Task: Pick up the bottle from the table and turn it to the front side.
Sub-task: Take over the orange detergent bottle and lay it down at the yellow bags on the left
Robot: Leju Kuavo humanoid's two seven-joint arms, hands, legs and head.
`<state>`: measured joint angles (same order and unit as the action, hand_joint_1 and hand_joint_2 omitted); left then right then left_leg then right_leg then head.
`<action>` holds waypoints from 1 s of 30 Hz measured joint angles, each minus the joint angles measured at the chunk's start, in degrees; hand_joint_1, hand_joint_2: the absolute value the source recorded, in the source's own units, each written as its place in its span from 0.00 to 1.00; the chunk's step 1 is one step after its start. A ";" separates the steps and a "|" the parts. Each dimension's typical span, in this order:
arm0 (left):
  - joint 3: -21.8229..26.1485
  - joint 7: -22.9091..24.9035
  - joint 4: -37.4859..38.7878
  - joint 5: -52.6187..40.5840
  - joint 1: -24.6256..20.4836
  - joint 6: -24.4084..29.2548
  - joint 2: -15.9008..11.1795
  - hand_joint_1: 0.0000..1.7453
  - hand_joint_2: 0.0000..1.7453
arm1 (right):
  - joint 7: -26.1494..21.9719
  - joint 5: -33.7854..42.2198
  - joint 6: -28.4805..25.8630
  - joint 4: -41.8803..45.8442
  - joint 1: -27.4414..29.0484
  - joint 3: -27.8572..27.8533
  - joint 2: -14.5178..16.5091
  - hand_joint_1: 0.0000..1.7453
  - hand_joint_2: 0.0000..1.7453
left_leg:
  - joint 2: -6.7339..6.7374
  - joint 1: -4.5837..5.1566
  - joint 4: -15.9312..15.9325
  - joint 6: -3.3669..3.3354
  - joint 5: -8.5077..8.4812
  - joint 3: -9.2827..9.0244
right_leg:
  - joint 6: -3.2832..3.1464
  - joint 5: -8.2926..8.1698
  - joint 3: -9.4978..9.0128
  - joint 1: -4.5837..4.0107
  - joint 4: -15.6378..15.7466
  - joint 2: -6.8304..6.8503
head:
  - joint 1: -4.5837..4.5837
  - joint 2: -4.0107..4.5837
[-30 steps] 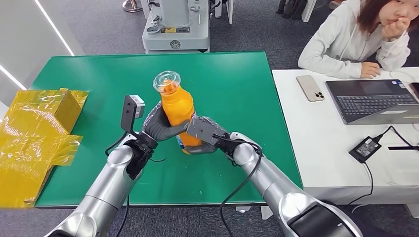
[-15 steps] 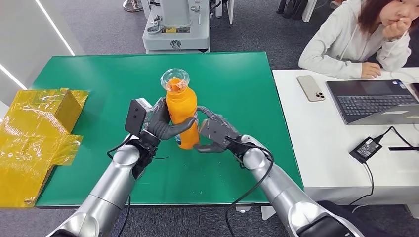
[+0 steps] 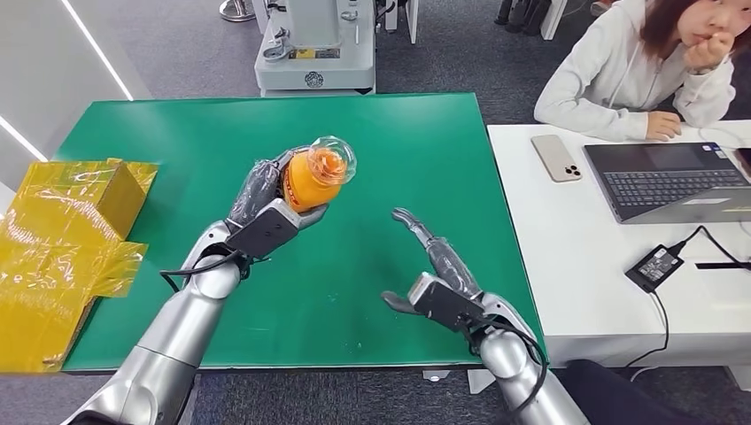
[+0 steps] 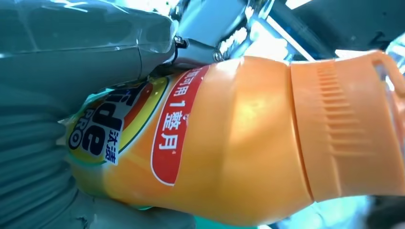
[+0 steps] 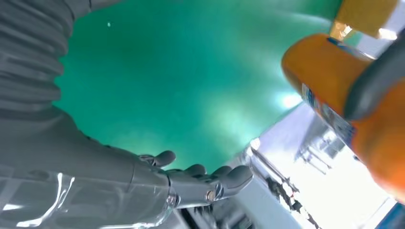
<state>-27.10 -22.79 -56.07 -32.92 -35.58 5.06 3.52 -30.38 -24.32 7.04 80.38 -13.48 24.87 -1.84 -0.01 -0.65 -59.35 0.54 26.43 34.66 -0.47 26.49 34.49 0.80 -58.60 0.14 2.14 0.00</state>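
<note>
The left hand [image 3: 266, 208] holds the orange bottle [image 3: 312, 176] up off the green table [image 3: 177, 142], fingers wrapped round its lower body; the bottle is tipped over, its clear cap [image 3: 334, 157] pointing up and to the right. Close up, its label [image 4: 143, 129] shows a red panel with white characters. The right hand [image 3: 438, 270] hovers nearer and to the right, well apart from the bottle, fingers spread and holding nothing. A person [image 3: 638, 66] sits at the white desk [image 3: 584, 257] on the right.

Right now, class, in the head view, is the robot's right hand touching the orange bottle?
No. The right hand hovers open over the green table, apart from the orange bottle, which the left hand alone holds.
</note>
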 joint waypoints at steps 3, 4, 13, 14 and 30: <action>0.02 0.71 -0.78 -5.05 0.01 2.97 -0.51 1.00 1.00 | -0.13 -0.57 -0.27 5.30 3.62 -0.71 -0.43 0.00 1.00 | 0.01 0.00 0.00 0.00 0.00 0.00 | 0.00 0.00 0.00 0.00 0.00 -0.01 | 0.00 0.00; 0.02 1.14 -1.06 -7.10 0.02 4.13 -0.73 1.00 1.00 | -0.27 -0.75 -0.39 6.82 4.60 -0.93 -0.58 0.00 1.00 | 0.01 0.00 0.00 0.00 0.00 0.00 | 0.00 0.00 0.00 0.00 0.01 -0.01 | 0.00 0.00; -0.11 11.88 -2.39 -39.24 1.06 16.55 -4.05 1.00 1.00 | -3.55 -3.17 -2.10 17.76 14.24 -4.76 -1.29 0.00 1.00 | 0.01 0.00 0.01 0.00 0.01 0.00 | 0.00 0.00 0.00 0.00 0.01 -0.01 | 0.00 0.00; -0.22 13.06 -2.38 -42.16 1.24 16.94 -4.41 1.00 1.00 | -3.72 -3.32 -2.28 18.45 14.97 -5.08 -1.40 0.00 1.00 | 0.01 0.00 0.01 0.00 0.01 0.00 | 0.00 0.00 0.00 0.00 0.01 -0.01 | 0.00 0.00; -8.10 31.45 11.15 -56.82 -1.27 17.32 -10.74 1.00 1.00 | -5.02 -5.42 -4.73 23.15 21.66 -6.54 -2.86 0.00 1.00 | 0.09 -0.01 0.02 0.00 0.01 -0.01 | 0.00 0.01 0.01 0.00 0.01 -0.10 | 0.00 0.00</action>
<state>-35.20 8.67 -44.92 -89.74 -36.85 22.38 -7.22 -35.40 -29.74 2.31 103.53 8.18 18.33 -4.70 0.08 -0.65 -59.33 0.54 26.45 34.64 -0.46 26.49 34.50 0.80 -58.59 0.04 2.14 0.00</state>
